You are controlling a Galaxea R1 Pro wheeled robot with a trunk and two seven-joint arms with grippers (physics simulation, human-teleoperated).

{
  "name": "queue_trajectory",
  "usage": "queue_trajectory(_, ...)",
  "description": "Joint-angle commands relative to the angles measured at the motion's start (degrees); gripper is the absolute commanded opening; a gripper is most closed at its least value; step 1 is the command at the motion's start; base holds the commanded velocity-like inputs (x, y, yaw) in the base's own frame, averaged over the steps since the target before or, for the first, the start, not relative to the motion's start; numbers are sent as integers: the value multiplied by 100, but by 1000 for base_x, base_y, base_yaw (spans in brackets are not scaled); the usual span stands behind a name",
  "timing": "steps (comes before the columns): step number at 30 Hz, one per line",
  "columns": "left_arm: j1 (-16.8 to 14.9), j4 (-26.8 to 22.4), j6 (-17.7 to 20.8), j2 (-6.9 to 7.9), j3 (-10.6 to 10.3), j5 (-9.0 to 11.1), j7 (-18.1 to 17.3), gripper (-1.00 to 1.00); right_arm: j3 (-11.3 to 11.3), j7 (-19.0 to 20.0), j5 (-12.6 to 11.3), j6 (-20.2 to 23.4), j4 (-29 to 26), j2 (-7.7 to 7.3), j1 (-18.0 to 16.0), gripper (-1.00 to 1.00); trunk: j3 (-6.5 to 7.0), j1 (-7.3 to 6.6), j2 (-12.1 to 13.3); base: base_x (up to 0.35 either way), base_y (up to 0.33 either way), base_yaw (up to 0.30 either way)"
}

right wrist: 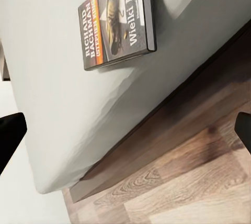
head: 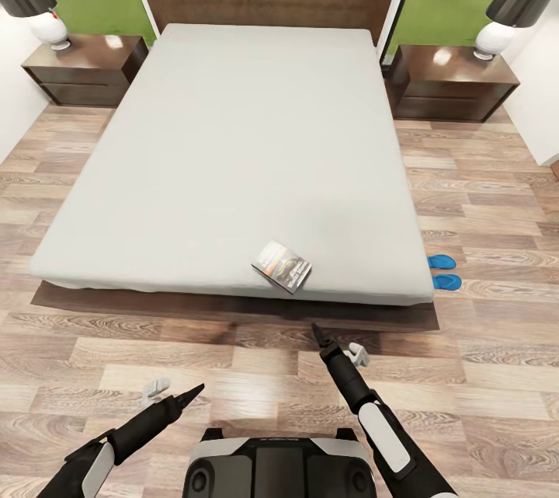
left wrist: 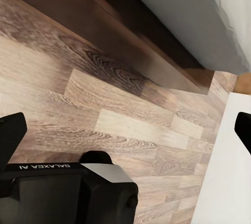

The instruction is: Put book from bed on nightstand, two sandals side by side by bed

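Head overlooks bed (head: 233,148); wrists view its foot closely.

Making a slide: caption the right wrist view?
Open right gripper faces the book lying near the bed edge.

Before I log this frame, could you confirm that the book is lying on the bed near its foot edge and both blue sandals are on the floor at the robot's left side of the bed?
Not quite. The book does lie on the bed near its foot edge, but the two sandals are on the floor at the robot's right side of the bed, as the head view shows.
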Motion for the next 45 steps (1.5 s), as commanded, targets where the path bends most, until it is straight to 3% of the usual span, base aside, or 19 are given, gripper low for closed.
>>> queue_trajectory(1,-2,1,58,-1,12,27,-23,100,21,19,-54,-16,6,-4,-3,100,-6,3,-8,0,0,0)
queue_trajectory(7,-2,7,54,-11,12,24,-15,100,22,141,-60,28,7,-7,-3,100,-6,3,-8,0,0,0)
queue_trajectory(11,-2,8,48,-47,12,23,-15,100,22,1030,-61,104,1,-21,-3,100,-6,3,-8,0,0,0)
queue_trajectory(13,-2,7,47,-50,12,22,-14,100,22,1190,-61,218,4,-19,-3,100,-6,3,-8,0,0,0)
queue_trajectory(18,-2,10,47,-53,12,22,-14,100,10,1408,-61,820,6,-25,-3,100,-6,3,-8,0,0,0)
queue_trajectory(21,-2,10,47,-75,12,22,-7,100,-1,1767,-134,1143,7,-35,-3,100,-6,3,-8,0,0,0)
queue_trajectory(29,-2,10,47,-86,12,22,-6,100,-4,1920,-413,1238,7,-42,-3,100,-6,3,-8,0,0,0)
queue_trajectory(45,-2,10,47,-80,12,22,-6,100,0,1913,-430,1182,7,-16,-3,100,-6,3,-8,101,0,0)
